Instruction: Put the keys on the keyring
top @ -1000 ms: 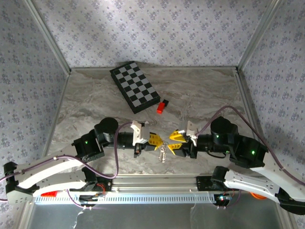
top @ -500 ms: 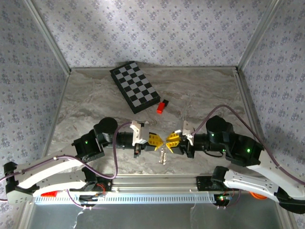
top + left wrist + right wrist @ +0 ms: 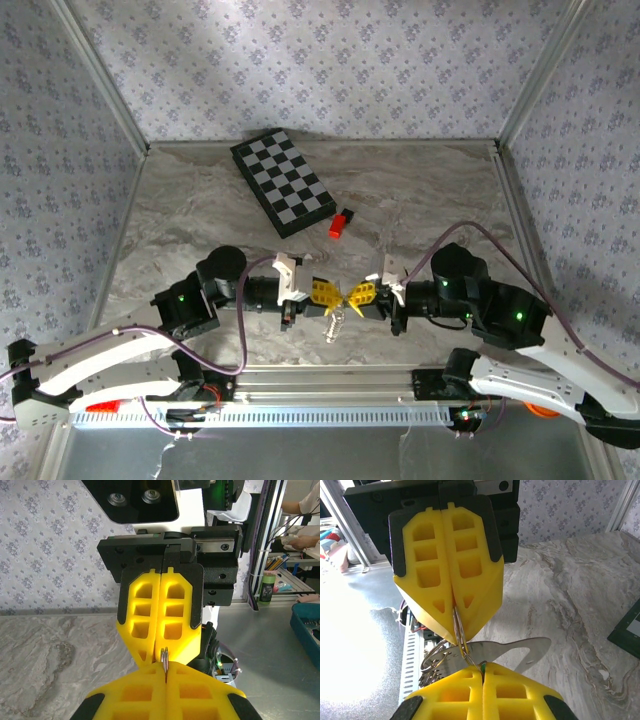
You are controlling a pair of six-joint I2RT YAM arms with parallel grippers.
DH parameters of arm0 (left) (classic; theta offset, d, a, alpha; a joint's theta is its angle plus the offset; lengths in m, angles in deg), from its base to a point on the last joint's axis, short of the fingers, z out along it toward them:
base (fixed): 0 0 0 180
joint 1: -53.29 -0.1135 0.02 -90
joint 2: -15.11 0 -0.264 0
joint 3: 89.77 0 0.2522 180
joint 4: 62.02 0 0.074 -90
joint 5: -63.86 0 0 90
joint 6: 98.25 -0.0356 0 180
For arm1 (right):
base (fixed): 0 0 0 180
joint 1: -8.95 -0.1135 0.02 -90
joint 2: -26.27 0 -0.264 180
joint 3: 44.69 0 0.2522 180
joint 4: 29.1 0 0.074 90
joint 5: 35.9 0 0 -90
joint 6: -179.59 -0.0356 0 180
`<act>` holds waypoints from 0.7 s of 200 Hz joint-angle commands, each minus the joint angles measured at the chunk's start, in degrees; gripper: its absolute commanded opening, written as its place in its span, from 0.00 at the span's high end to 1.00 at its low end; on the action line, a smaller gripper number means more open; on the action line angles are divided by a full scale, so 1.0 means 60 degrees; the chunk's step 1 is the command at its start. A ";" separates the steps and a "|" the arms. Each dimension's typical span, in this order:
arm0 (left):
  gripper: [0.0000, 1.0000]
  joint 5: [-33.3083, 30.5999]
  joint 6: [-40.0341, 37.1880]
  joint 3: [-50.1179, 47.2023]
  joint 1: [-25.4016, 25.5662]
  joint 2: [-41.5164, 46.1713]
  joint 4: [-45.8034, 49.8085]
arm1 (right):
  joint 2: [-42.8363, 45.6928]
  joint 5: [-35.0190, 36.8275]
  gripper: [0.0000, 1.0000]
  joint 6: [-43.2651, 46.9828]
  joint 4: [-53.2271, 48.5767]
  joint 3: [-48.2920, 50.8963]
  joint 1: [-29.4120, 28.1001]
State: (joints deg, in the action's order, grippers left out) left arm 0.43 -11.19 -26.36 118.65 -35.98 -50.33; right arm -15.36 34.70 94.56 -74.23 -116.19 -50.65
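While left claw (image 3: 339, 296) and right claw (image 3: 349, 297) touch tips, both clamped shut on keyring (image 3: 459, 630)

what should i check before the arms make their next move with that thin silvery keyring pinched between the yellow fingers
1. Left gripper shut on thin silvery metal keyring: ok.
2. Right gripper shut on it too: ok.
3. Tiny green-headed metal key threaded on: cannot tell.
4. Room between opposing yellow fingertips: not ok, nearly touching.
5. Small red-and-black block and black-and-grey checkerboard away from grippers: ok.
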 commanded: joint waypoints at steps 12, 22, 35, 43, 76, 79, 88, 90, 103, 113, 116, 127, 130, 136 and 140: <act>1.00 0.0333 0.0136 0.0063 0.0034 0.0160 -0.0607 | -0.0160 -0.0012 0.99 0.0090 0.0180 0.0064 -0.0044; 1.00 0.0353 0.0126 0.0074 0.0033 0.0152 -0.0612 | -0.0207 0.0009 1.00 0.0107 0.0169 0.0060 -0.0085; 1.00 0.0426 0.0134 0.0084 0.0034 0.0137 -0.0623 | -0.0235 0.0009 1.00 0.0120 0.0182 0.0064 -0.0121; 1.00 0.0457 0.0136 0.0082 0.0027 0.0133 -0.0637 | -0.0238 0.0010 1.00 0.0133 0.0203 0.0057 -0.0145; 1.00 0.0495 0.0159 0.0071 0.0034 0.0136 -0.0696 | -0.0269 -0.0004 1.00 0.0178 0.0188 0.0054 -0.0218; 1.00 0.0481 0.0154 0.0067 0.0030 0.0129 -0.0707 | -0.0269 -0.0004 1.00 0.0189 0.0173 0.0042 -0.0223; 1.00 0.0473 0.0160 0.0075 0.0034 0.0134 -0.0724 | -0.0282 0.0003 1.00 0.0219 0.0139 0.0015 -0.0227; 1.00 0.0474 0.0155 0.0075 0.0034 0.0121 -0.0725 | -0.0272 0.0009 1.00 0.0221 0.0133 0.0014 -0.0232; 1.00 0.0447 0.0151 0.0090 0.0034 0.0110 -0.0725 | -0.0286 -0.0005 1.00 0.0255 0.0115 -0.0031 -0.0239; 1.00 0.0452 0.0151 0.0089 0.0034 0.0106 -0.0725 | -0.0309 -0.0035 1.00 0.0277 0.0115 -0.0060 -0.0238; 1.00 0.0443 0.0147 0.0090 0.0034 0.0107 -0.0725 | -0.0313 -0.0047 1.00 0.0284 0.0106 -0.0067 -0.0247; 1.00 0.0438 0.0152 0.0095 0.0030 0.0107 -0.0725 | -0.0342 -0.0070 1.00 0.0298 0.0125 -0.0089 -0.0250; 1.00 0.0438 0.0153 0.0103 0.0033 0.0107 -0.0714 | -0.0342 -0.0077 1.00 0.0299 0.0120 -0.0089 -0.0249; 1.00 0.0456 0.0150 0.0096 0.0028 0.0105 -0.0724 | -0.0360 -0.0092 1.00 0.0295 0.0107 -0.0104 -0.0261; 1.00 0.0454 0.0149 0.0113 0.0030 0.0107 -0.0725 | -0.0363 -0.0091 1.00 0.0311 0.0114 -0.0118 -0.0256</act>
State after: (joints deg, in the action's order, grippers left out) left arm 1.35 -10.58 -26.47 118.65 -35.98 -50.22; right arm -16.60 34.75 95.24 -74.04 -116.10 -51.74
